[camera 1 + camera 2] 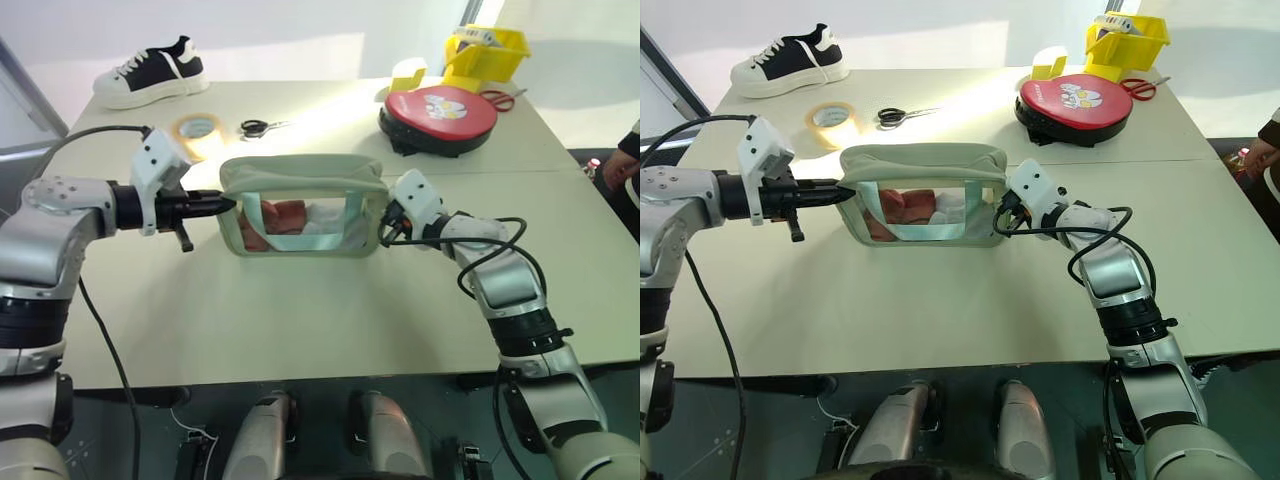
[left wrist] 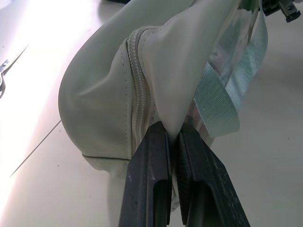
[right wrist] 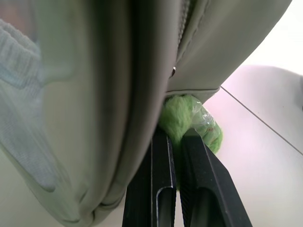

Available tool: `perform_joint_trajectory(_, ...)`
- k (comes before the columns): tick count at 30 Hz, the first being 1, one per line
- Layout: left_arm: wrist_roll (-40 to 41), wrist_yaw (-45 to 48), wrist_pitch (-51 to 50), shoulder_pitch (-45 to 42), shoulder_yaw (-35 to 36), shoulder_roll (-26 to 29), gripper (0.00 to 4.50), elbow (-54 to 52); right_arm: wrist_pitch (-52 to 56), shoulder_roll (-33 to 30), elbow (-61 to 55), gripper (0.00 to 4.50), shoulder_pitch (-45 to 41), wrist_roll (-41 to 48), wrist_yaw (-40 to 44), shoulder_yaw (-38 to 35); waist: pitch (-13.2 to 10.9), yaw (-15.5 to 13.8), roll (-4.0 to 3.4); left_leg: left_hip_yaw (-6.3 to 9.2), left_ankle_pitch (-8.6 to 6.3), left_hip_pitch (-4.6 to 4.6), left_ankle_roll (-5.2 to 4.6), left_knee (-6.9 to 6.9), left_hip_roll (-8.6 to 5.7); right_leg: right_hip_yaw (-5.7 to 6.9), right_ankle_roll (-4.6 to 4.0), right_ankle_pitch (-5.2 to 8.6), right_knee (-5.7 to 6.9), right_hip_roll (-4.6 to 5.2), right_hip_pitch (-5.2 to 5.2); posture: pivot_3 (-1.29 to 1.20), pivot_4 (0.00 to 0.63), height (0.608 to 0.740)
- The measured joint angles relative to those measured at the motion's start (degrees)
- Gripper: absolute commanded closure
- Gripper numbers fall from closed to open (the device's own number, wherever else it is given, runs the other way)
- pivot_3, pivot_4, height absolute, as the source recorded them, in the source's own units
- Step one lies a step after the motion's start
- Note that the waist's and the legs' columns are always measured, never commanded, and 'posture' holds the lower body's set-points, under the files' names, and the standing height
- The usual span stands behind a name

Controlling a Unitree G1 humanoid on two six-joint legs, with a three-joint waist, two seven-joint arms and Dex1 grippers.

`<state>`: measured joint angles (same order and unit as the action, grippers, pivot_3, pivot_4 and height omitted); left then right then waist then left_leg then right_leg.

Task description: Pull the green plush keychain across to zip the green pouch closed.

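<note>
Left gripper [image 1: 222,204]: fingers pressed together, pinching a fold of fabric at the left end of the green pouch [image 1: 300,185]; the left wrist view shows that fold nipped between the two black pads, just beside the zipper track.

Right gripper [image 3: 176,137]: fingers pinching the green plush keychain [image 3: 189,120], which bulges out either side of the pads at the pouch's right end.

Pouch location: hangs between the two grippers over the pale table [image 1: 300,320], roughly at the centre of the head view; whether its bottom edge touches the tabletop I cannot tell.

Pouch long axis: runs from 9 o'clock to 3 o'clock across the head view, clear window facing the camera, red and light-blue contents showing through.

Zipper: lies along the top and curves down over the ends; the stretch seen from the left wrist looks closed.

Keychain location: at the 3 o'clock end of the pouch, low on the end wall.

Progress, as a judgement: the pull seems near the end of its run, so little travel is left.

Doing the step well: keep the left end anchored so the fabric stays taut; draw the keychain along the line of the track, not away from it; keep the grip low on the plush so it does not slip out.

Nearby: tape roll [image 1: 197,128], scissors [image 1: 260,127], shoe [image 1: 150,72], red round case [image 1: 438,108] at 1 to 2 o'clock, well apart.
</note>
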<state>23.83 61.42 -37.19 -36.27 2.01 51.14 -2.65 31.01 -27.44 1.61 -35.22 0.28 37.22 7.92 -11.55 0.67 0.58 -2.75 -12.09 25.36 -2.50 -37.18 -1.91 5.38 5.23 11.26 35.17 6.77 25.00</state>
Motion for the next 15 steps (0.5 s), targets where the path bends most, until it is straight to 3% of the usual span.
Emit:
perform_joint_trajectory(2, 0.18, -0.19, -0.02, 0.09, 0.00, 0.00, 4.50, -0.22, -0.14, -1.21, 0.26, 3.44, -0.02, -0.01, 1.07, 0.17, 0.00, -0.01, 0.00, 0.00, 0.00, 0.00, 0.00, 0.00, 0.00, 0.01, 0.00, 0.00, 0.00, 0.00, 0.00, 0.00, 0.150, 0.740)
perform_joint_trajectory(9, 0.37, -0.50, 0.21, 0.08, -0.04, -0.03, 4.50, -0.15, -0.87, -11.04, 4.64, 0.03, -5.82, 1.36, 9.71, -0.80, -0.04, -0.05, -0.06, -0.02, 0.00, 0.02, -0.01, 0.01, -0.01, 0.04, 0.00, 0.01, -0.02, 0.01, 0.03, 0.00, 0.150, 0.740)
perform_joint_trajectory(14, 0.31, -0.37, 0.69, -0.03, -0.08, -0.04, 4.50, 0.47, -1.17, -21.37, 5.17, 0.03, -11.11, 7.29, 23.05, -4.36, -0.05, -0.15, -0.07, -0.01, -0.04, 0.03, -0.06, 0.04, 0.00, 0.05, 0.02, 0.02, -0.08, 0.01, 0.01, 0.00, 0.150, 0.740)
perform_joint_trajectory(15, 0.31, -0.23, 0.77, -0.14, -0.08, -0.03, 4.13, 0.70, 0.04, -22.43, 4.49, 0.01, -11.61, 9.50, 25.68, -5.15, -0.05, -0.15, -0.07, -0.01, -0.04, 0.03, -0.07, 0.04, 0.00, 0.05, 0.02, 0.02, -0.08, 0.02, 0.01, 0.00, 0.150, 0.740)
